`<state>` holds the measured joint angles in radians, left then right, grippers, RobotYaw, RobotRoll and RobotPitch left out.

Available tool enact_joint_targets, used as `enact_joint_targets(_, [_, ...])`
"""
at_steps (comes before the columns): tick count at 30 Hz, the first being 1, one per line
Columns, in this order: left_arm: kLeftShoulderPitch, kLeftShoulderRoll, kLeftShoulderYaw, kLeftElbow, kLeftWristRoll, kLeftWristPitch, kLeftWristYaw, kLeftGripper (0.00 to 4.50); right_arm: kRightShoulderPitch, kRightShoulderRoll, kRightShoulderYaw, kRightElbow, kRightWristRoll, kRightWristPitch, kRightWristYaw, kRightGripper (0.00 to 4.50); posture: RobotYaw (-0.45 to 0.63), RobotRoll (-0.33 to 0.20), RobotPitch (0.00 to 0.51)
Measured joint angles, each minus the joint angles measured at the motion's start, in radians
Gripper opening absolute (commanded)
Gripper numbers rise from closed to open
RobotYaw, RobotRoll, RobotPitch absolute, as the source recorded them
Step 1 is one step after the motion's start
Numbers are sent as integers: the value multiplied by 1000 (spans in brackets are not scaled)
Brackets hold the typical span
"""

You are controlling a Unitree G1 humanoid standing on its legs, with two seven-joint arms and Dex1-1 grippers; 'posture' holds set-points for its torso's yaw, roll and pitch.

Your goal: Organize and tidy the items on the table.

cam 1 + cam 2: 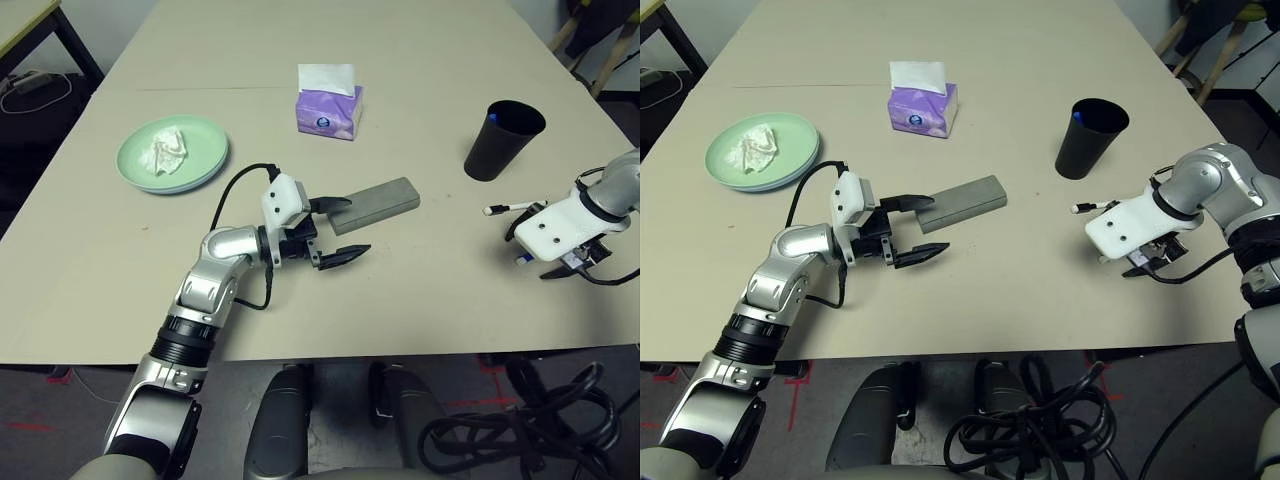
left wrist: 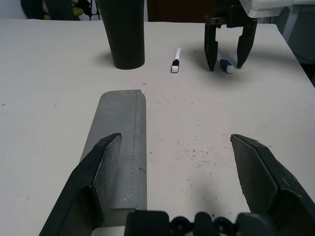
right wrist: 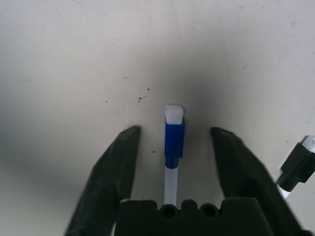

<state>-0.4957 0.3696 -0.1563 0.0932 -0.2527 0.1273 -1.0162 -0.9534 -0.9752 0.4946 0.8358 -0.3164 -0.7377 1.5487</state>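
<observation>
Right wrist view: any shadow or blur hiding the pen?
Right wrist view: the tool casts a soft dark shadow on the table around the pen, which stays sharp. Left wrist view: the case is crisp, with no glare.

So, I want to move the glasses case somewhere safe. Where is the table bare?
Bare: the wide stretch behind the tissue box, and the patch between the green plate and the box. Also the middle, between the grey case and the black cup. Crowded: around the right gripper, with two pens.
</observation>
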Motion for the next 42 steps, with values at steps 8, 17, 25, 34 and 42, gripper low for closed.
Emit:
enact_joint_targets(8, [-2, 0, 0, 1, 0, 0, 0, 4500, 1, -1, -3, 1, 4, 16, 46, 331, 60, 0, 207])
enact_joint_targets(17, [-15, 5, -1, 13, 0, -8, -6, 4500, 85, -66, 7, -256, 387, 454, 61, 331, 53, 0, 183])
enact_joint_targets(25, [-29, 7, -1, 37, 0, -12, -18, 4500, 275, -18, -248, -571, 736, 969, -14, 331, 28, 0, 161])
enact_joint_targets(34, [-39, -7, 11, 84, 0, -48, -24, 4500, 462, 203, -560, -764, 841, 1075, -385, 331, -6, 0, 141])
enact_joint_targets(42, [-44, -8, 14, 89, -1, -87, -56, 4500, 486, 413, -683, -842, 841, 987, -679, 331, -13, 0, 132])
